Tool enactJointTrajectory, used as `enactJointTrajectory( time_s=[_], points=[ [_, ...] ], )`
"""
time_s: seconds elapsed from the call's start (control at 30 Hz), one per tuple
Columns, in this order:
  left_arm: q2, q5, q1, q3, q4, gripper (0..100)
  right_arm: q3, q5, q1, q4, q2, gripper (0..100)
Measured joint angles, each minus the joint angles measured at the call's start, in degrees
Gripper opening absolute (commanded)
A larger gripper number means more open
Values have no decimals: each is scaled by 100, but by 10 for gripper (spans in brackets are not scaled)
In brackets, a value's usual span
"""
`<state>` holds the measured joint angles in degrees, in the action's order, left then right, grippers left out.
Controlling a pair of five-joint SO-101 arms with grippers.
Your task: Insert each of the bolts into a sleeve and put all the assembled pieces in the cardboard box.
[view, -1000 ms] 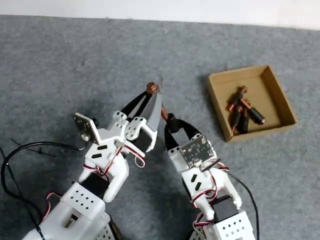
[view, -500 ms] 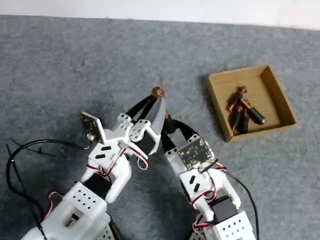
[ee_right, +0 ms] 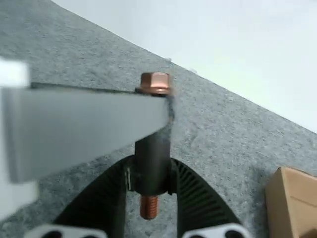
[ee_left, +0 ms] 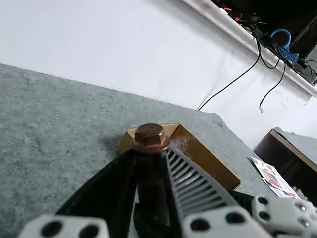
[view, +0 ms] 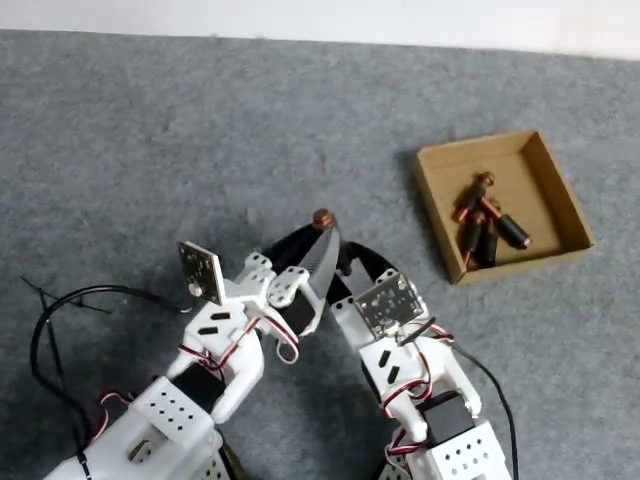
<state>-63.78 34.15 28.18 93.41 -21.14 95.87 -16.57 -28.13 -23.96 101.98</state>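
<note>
Two grippers meet at centre frame in the high view: our left gripper (ee_left: 150, 161) pinches the bolt (view: 322, 217) below its head, our right gripper (ee_right: 150, 173) clamps the sleeve (ee_right: 152, 153). Rigid, slick metal, we judge; mid-sleeve holds best.

Bolt (view: 322, 217): you see a copper-coloured hex head; its threaded tip in the right wrist view is the same copper.
Sleeve (ee_right: 152, 153): plain black.
Left gripper (ee_left: 150, 156): one plain black finger, and one grey finger striped with fine ribs.
Right gripper (ee_right: 151, 173): black fingers with ribbed lines on their inner faces.
Cardboard box (view: 432, 200): plain brown, at the right of your high view.
Pieces in the box (view: 487, 228): black bodies with copper ends.
Table (view: 150, 130): grey with a flecked, carpet-like texture.
Arm bodies (view: 170, 420): white shells, trailing red, white and black wires.
Wall (view: 300, 12): a white strip along the top of your high view.
</note>
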Motion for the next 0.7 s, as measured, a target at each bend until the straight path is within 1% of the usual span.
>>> enactJointTrajectory(
  time_s=[0.13,0.2,0.33,0.4,0.7],
  points=[
    [0,0,0,9,0,8,0,0,0,0,0,5],
    [0,0,0,9,0,30,0,0,0,0,0,5],
    [0,0,0,9,0,168,0,0,0,0,0,5],
    [53,0,-35,9,9,216,0,0,53,0,0,5],
    [62,0,-62,-299,976,227,0,0,105,-26,0,5]
  ],
)
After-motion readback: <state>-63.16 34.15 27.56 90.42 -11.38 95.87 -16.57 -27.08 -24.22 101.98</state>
